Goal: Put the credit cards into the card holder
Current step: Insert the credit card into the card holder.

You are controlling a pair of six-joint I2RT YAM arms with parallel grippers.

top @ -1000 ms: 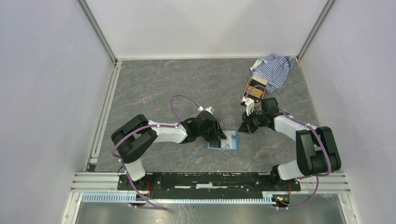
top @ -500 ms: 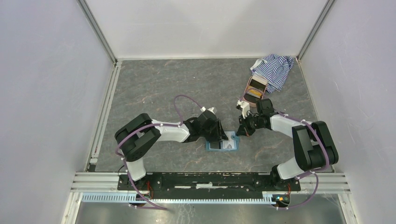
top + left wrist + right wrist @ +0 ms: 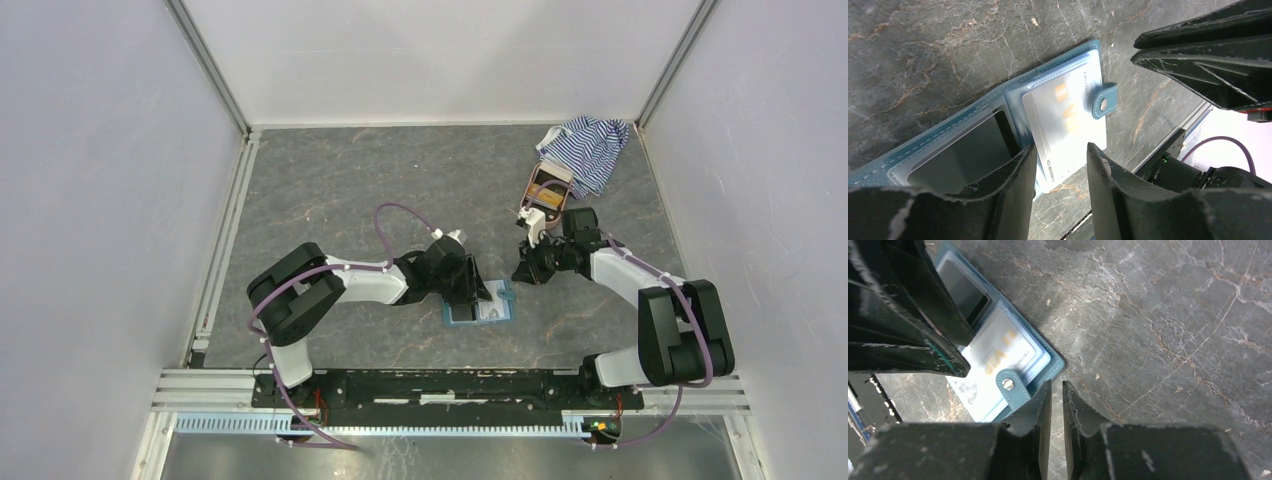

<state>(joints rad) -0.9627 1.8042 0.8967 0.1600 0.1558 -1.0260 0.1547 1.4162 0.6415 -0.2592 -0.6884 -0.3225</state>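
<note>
Left pincer [image 3: 1062, 150]: jaws apart, clamped on nothing, poised low over the middle of the card holder [image 3: 1018, 107], which lies opened flat on the grey marbled worktop [image 3: 923, 50], roughly midway between the two arms and slightly towards the near side in the overhead view. Seen in the gap between the two fingers is one end of a pale card [image 3: 1068, 120] bearing gold marks; most of this card sits under the clear sleeve of the holder's right-hand half, and whether the fingers touch it cannot be told. Across the sleeve's right edge folds the teal snap tab [image 3: 1104, 101], its stud facing up. In the neighbouring pocket of the other half lies a dark card [image 3: 963, 160], fully inside the holder. Right pincer [image 3: 1057, 384]: jaws only narrowly apart, bare worktop showing through the slit, nothing between them; the tips stand just beside the holder's corner nearest the snap tab, and contact with the tab cannot be settled. Just behind the right gripper, towards the far right corner, rest a pink case [image 3: 548, 190] and, touching it, a blue-white striped cloth [image 3: 588, 148].
</note>
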